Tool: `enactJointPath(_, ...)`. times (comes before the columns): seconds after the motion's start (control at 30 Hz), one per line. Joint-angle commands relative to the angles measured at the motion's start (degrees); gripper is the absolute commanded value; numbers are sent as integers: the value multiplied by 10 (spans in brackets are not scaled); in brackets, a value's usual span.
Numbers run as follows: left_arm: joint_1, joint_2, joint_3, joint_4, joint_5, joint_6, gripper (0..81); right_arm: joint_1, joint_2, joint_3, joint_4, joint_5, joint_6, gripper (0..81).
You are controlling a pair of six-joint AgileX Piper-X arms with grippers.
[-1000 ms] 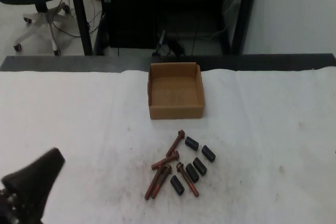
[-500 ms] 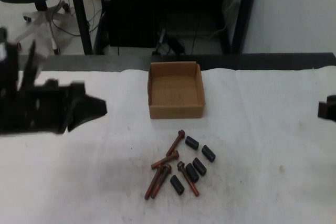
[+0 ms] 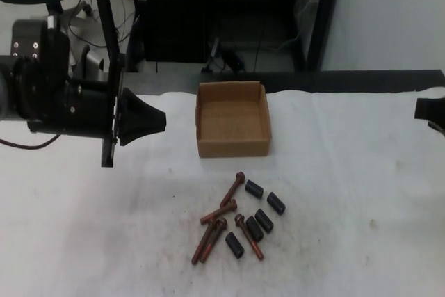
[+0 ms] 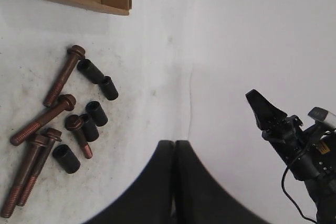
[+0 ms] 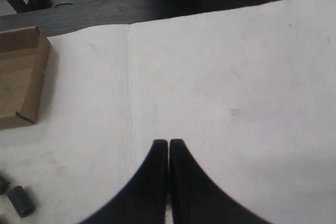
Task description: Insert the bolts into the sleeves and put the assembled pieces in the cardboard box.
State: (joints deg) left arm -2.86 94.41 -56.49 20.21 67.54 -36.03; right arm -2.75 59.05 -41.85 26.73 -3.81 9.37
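Note:
Several copper-coloured bolts (image 3: 231,190) and several short black sleeves (image 3: 276,203) lie loose in a cluster on the white cloth, nearer than the open cardboard box (image 3: 233,145). My left gripper (image 3: 160,121) hovers left of the box, shut and holding nothing. Its wrist view has the shut fingertips (image 4: 174,143) right of the bolts (image 4: 62,77) and sleeves (image 4: 91,71). My right gripper (image 5: 168,143) is shut and holds nothing over bare cloth; its arm (image 3: 427,111) shows at the far right edge.
The box (image 5: 21,77) holds nothing. A dark bench edge (image 3: 348,80) runs behind the cloth, with an office chair (image 3: 49,5) and a black rack beyond. Bare cloth lies on both sides of the cluster. The right arm's gripper (image 4: 262,109) appears in the left wrist view.
The left arm has swung up from the near left corner to beside the box. The right arm has come into view at the right edge and risen slightly.

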Motion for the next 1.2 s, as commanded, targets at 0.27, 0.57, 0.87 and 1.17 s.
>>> enactJointPath(0.27,-1,-3,-7,-5,7,-4,1,2,-5,-5,11,-118,53,8)
enactJointPath(0.57,-1,-3,-7,-3,5,-4,1,2,-5,-5,15,-188,66,8)
enactJointPath(0.87,-1,-4,-9,-40,-45,19,1,2,-5,-5,15,-191,63,8)
enactJointPath(1.17,-11,-21,-52,214,-650,407,3,2,-5,-5,15,-188,12,8)
